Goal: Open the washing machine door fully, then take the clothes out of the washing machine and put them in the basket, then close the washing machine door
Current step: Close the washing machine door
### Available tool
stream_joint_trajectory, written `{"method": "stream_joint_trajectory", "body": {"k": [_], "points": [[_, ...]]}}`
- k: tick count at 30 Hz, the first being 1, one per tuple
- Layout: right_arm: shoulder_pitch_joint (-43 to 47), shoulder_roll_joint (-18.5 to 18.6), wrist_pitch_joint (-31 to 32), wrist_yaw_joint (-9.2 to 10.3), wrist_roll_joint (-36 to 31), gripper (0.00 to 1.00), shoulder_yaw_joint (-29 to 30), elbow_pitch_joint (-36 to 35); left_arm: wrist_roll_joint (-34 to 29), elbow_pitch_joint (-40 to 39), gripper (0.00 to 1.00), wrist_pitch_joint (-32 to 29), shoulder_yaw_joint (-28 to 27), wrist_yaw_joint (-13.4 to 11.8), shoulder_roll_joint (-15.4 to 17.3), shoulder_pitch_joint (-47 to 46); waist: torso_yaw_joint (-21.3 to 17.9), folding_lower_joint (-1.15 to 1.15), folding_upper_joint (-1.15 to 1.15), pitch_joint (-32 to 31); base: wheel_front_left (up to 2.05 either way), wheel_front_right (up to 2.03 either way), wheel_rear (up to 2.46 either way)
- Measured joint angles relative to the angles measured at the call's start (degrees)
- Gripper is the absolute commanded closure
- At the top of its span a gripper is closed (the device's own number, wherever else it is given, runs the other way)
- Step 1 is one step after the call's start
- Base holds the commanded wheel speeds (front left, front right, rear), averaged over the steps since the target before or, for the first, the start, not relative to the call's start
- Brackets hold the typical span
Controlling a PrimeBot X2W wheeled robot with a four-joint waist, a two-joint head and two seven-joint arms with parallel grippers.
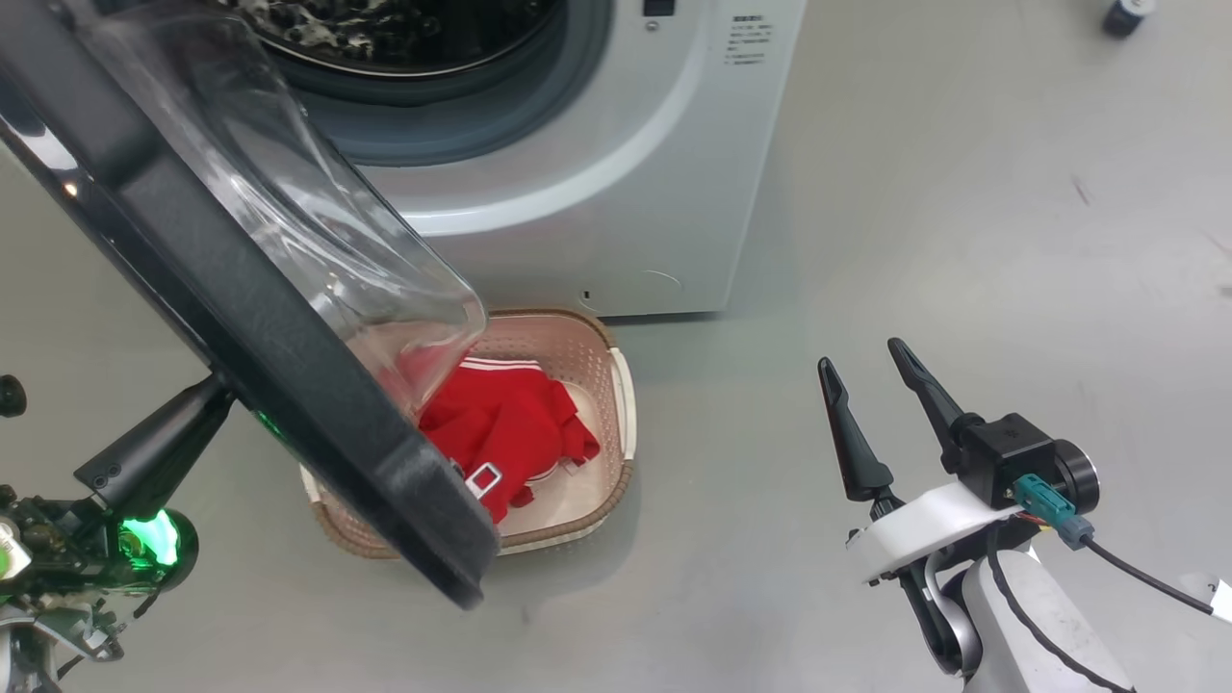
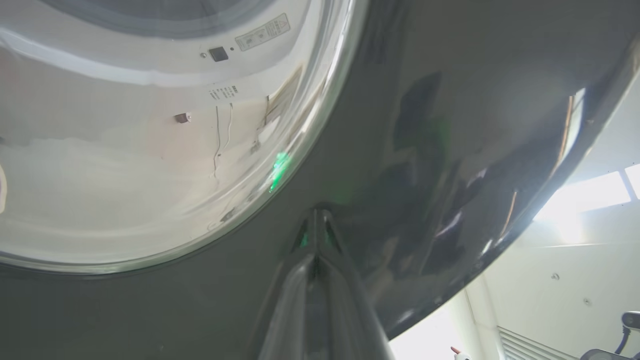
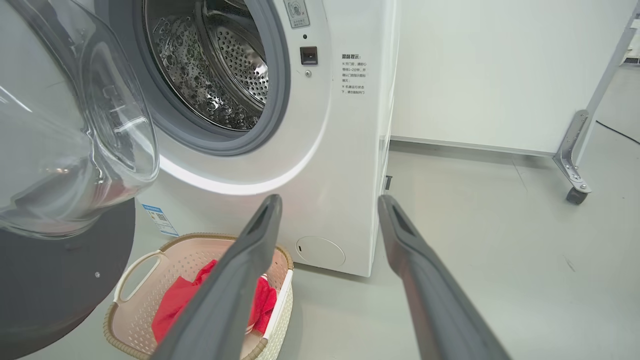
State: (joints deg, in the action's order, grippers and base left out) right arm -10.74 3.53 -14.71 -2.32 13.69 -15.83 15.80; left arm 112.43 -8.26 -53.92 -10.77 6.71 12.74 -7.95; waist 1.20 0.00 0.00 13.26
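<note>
Starting with the left claw (image 1: 217,390): its two fingers are pinched together with nothing between them, and the tip looks pressed against the outer face of the washing machine door (image 1: 241,289), low on the black rim. The right claw (image 1: 861,356) is held with fingers spread apart, empty, well off to the side over the bare floor (image 1: 962,241).

The door is hung partly swung out over the basket (image 1: 616,385), so closing it is probably what's left to be done. It can be judged stiff and fairly heavy, and glossy outside, so a pinched tip could easily be slid off it. A steady push on the rim is probably wanted, and the bulging glass is better left alone.

The clothes (image 1: 510,423) are already laid in the basket: a soft red heap with white stripes, light and floppy, nothing to be grabbed there now. The basket is parked on the floor just beside the base of the washing machine (image 1: 597,192). The drum (image 3: 220,65) is seen as bare steel, with no fabric spotted in the visible part.
</note>
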Motion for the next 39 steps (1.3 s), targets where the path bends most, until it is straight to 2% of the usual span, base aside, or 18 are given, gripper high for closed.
{"method": "stream_joint_trajectory", "body": {"k": [15, 27, 39], "points": [[-0.76, -0.23, 0.0, -0.01, 0.92, 0.0, -1.23, -0.88, -0.08, -1.36, 1.0, -0.57, 1.98, -1.56, 0.68, -3.22, -7.93, 0.0, 0.0, 2.33, 0.0, 0.0, 0.0], [-2.8, -0.31, 0.0, 0.01, 1.38, 0.0, -1.81, -2.18, 0.41, 0.68, 1.0, 0.11, 3.42, -5.17, 0.18, -10.24, -12.27, 0.0, 0.0, 5.14, 0.0, 0.0, 0.0], [-4.75, -0.32, 0.0, 0.47, 3.33, 0.0, -3.13, -3.7, 0.32, 5.73, 1.0, 1.96, 5.76, -8.93, -1.19, -20.44, -14.43, 0.0, 0.0, 8.51, 0.0, 0.0, 0.0]]}}
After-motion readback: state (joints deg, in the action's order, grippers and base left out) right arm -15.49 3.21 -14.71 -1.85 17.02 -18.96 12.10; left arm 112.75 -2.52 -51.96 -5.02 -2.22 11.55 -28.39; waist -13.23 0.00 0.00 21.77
